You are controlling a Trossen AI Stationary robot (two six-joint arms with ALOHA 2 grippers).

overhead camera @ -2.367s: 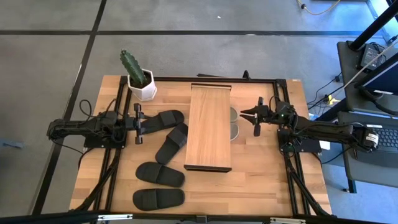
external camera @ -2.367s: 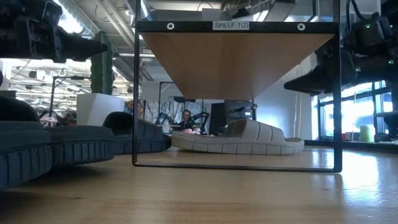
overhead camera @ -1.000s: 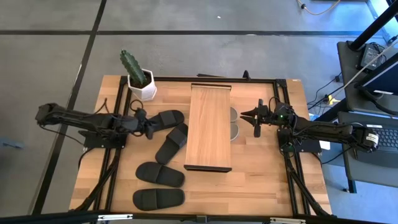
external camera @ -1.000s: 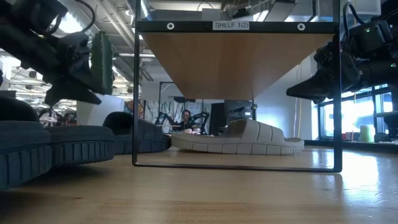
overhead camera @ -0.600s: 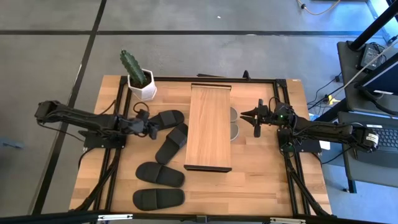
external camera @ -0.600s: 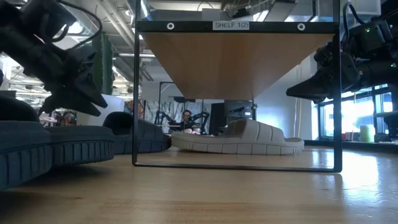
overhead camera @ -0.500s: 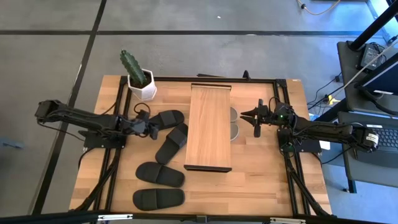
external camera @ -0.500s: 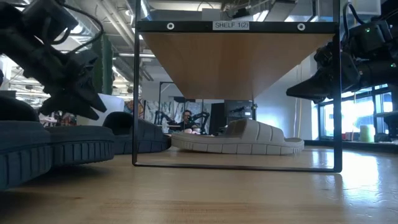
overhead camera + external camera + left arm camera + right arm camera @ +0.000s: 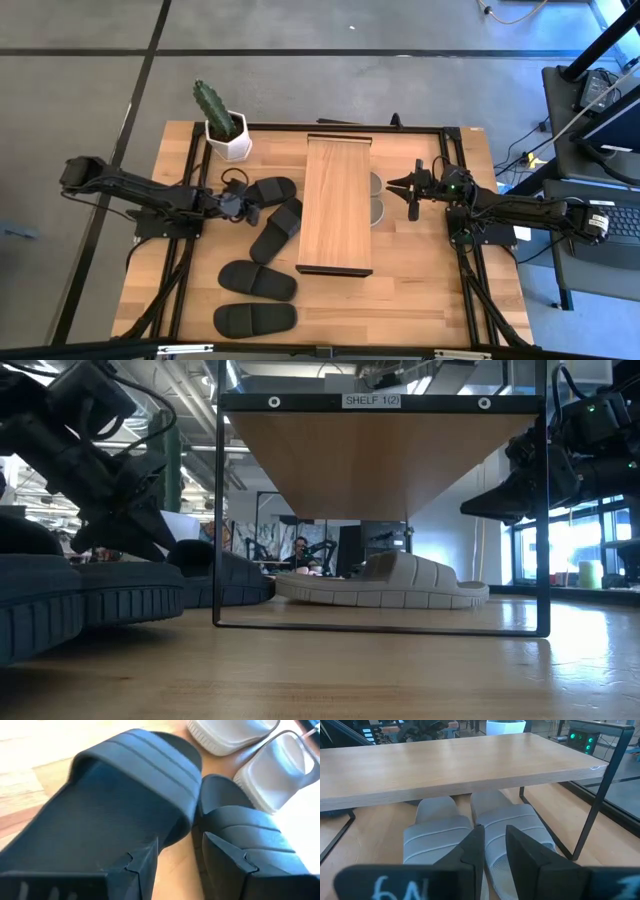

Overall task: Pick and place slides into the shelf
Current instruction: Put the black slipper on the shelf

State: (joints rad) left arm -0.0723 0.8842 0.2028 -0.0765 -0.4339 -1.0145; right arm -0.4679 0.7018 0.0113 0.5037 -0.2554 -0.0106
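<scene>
Four black slides lie on the table's left half: one [image 9: 268, 190] next to the shelf, one [image 9: 277, 230] slanted below it, and two [image 9: 258, 280] [image 9: 255, 319] nearer the front edge. Two beige slides [image 9: 440, 840] [image 9: 512, 830] lie side by side on the table under the shelf [image 9: 336, 200]. My left gripper [image 9: 177, 865] is open, tipped down at the heel end of the farthest black slide [image 9: 125, 795]. My right gripper [image 9: 492, 847] hovers to the right of the shelf, facing the beige slides, with a narrow gap between its fingers and nothing in it. My left gripper comes slanting down from the table's left, its open fingers [image 9: 145, 865] on either side of the black slide's side rim at the heel end [image 9: 165, 837]. I cannot tell whether they touch it. The slide lies flat on the table.
A cactus in a white pot [image 9: 225, 130] stands at the far left corner, close behind my left arm. The slanted black slide [image 9: 240, 830] lies right beside the one at my left gripper. Dark frame rails [image 9: 190, 250] run along both table sides.
My left gripper has gone down and toward the table's right, tipping further downward, and now stands at the heel of the farthest black slide. Its finger gap is unchanged. No slide has moved.
</scene>
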